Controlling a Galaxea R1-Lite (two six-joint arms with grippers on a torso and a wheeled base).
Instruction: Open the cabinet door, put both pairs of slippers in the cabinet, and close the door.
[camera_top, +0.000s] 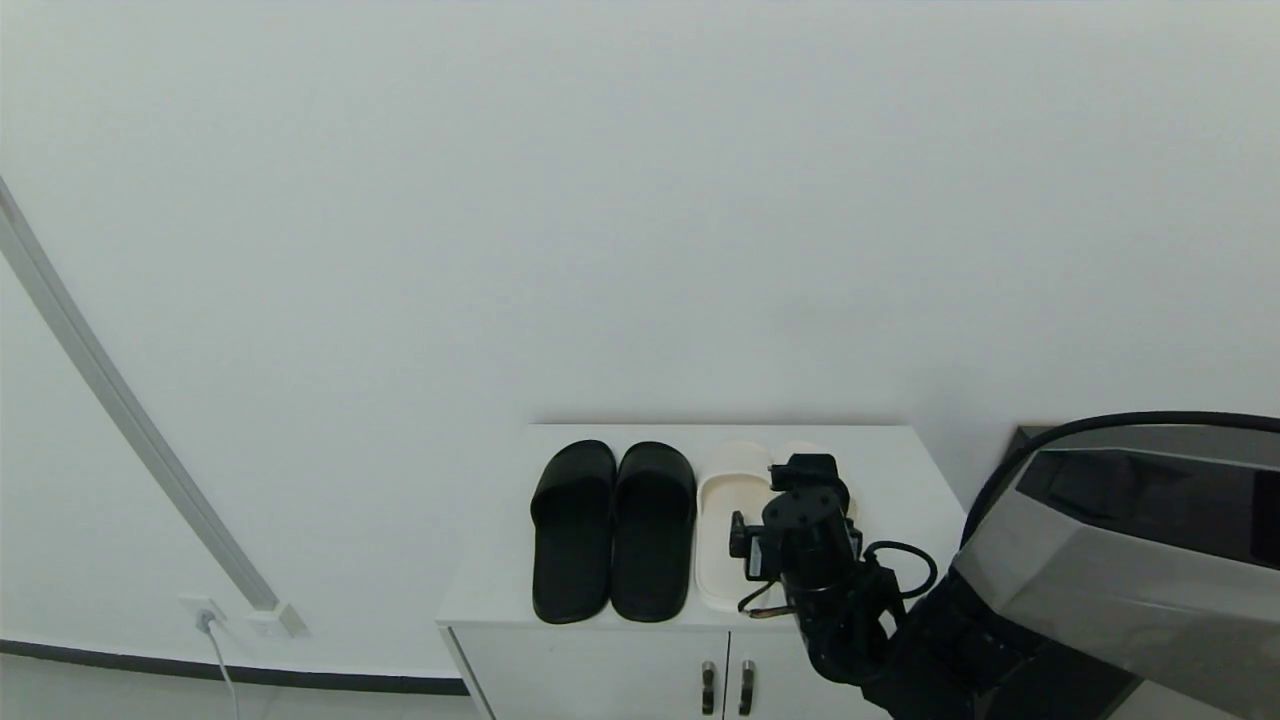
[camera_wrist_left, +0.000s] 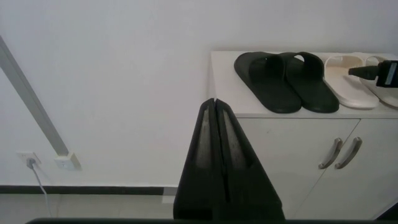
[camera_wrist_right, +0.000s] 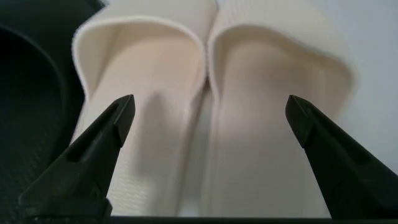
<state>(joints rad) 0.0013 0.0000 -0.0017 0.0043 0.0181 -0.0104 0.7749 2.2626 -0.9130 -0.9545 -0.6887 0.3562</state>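
On top of a white cabinet (camera_top: 900, 480) stand a pair of black slippers (camera_top: 612, 530) and, to their right, a pair of cream slippers (camera_top: 725, 530). My right gripper (camera_wrist_right: 210, 115) hovers open over the cream pair (camera_wrist_right: 205, 124), one finger above each slipper, touching neither. From the head view its arm covers most of the right cream slipper. The cabinet's two doors (camera_top: 640, 680) are closed, their handles (camera_top: 727, 687) side by side. My left gripper (camera_wrist_left: 214, 124) is shut on nothing, off to the left of the cabinet (camera_wrist_left: 280, 149) and higher than its top.
The cabinet stands against a plain white wall. To its left are a slanted cable duct (camera_top: 120, 400) and a wall socket (camera_top: 203, 608) with a plugged cable near the floor. There is free room left of the cabinet.
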